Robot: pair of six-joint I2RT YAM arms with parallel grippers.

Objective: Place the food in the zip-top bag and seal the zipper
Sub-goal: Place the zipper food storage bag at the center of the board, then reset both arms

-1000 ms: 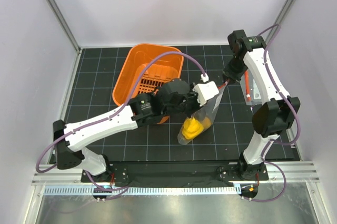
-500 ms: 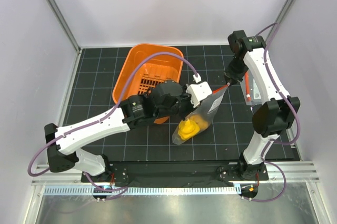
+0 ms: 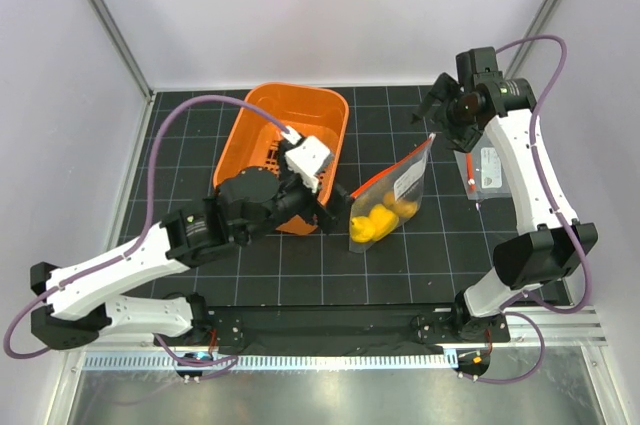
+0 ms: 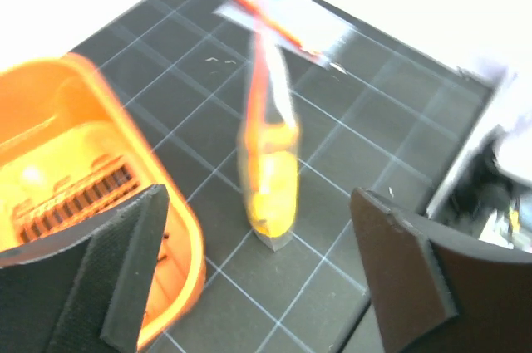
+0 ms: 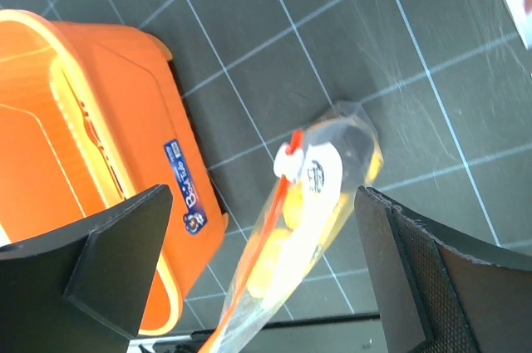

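Toy food (image 3: pixel 377 219), small yellow and orange plastic pieces, sits bunched in the low end of the clear zip-top bag (image 3: pixel 392 190). The bag rests on the black gridded mat (image 3: pixel 200 145) near the middle of the table, and nothing is holding it. Its thin red-orange zipper (image 3: pixel 390 167) runs along the edge facing 10 o'clock. In the right wrist view a tiny white slider (image 5: pixel 288 162) sits near one end of that strip. I cannot tell whether the seal is closed along its length.

At 9 o'clock of the bag, just beside it, hangs the left gripper (image 3: pixel 325 207). Its dark padded fingers (image 4: pixel 125 270) are spread wide with nothing between them. At 1 o'clock of the bag, apart from its top corner, is the right gripper (image 3: pixel 437 105), likewise spread wide and empty.

An orange slotted plastic basket (image 3: pixel 262 135) stands at 10 o'clock of the bag, behind the left gripper. A narrower clear pouch with a white label (image 3: pixel 488 167) lies at 3 o'clock, near the right arm.
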